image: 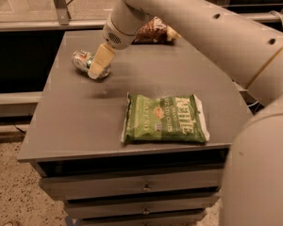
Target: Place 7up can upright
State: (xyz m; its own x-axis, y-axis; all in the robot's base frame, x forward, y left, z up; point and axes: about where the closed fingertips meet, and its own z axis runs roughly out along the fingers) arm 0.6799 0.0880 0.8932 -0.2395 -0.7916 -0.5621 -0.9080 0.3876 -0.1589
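The 7up can (81,60) lies on its side at the back left of the grey table (85,121), silver with green and a red mark. My gripper (99,68) hangs from the white arm and covers part of the can's right end, touching or just over it. Only the left part of the can and a bit of its right end show.
A flat green chip bag (164,118) lies near the table's front edge. A brown snack bag (153,32) sits at the back, partly behind my arm. Drawers (141,186) are under the tabletop. My arm fills the right side of the view.
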